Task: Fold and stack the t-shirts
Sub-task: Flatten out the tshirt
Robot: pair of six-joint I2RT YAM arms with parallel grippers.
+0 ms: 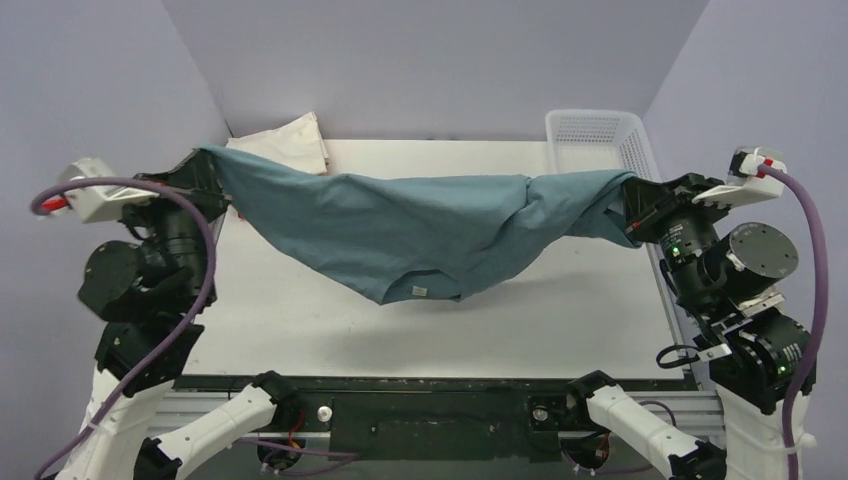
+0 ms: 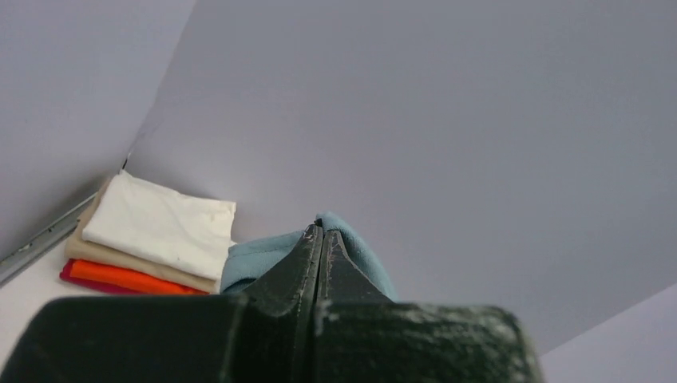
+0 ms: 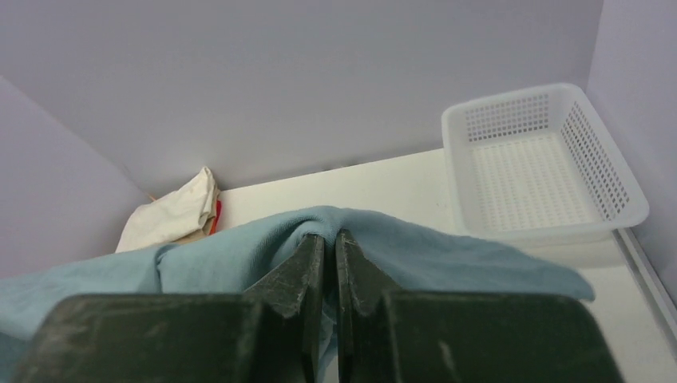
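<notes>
— Left gripper point(image 2: 322, 233) and right gripper point(image 3: 329, 237)?
— Both clamped on the teal t-shirt point(image 1: 420, 225), one at each end. It sags between them above the table point(image 1: 560, 320).
— Farther back?
— Cream-topped stack of folded t-shirts point(image 2: 160, 223) in the far left corner, white basket point(image 1: 600, 135) far right.

From above, the teal t-shirt point(image 1: 420, 225) hides the near part of the folded stack point(image 1: 290, 143) at the worktop's far left corner and the near end of the white mesh basket point(image 1: 598, 135). Its small tag point(image 1: 420, 291) is too small to read. The right wrist view cuts the shirt off at the left edge.
</notes>
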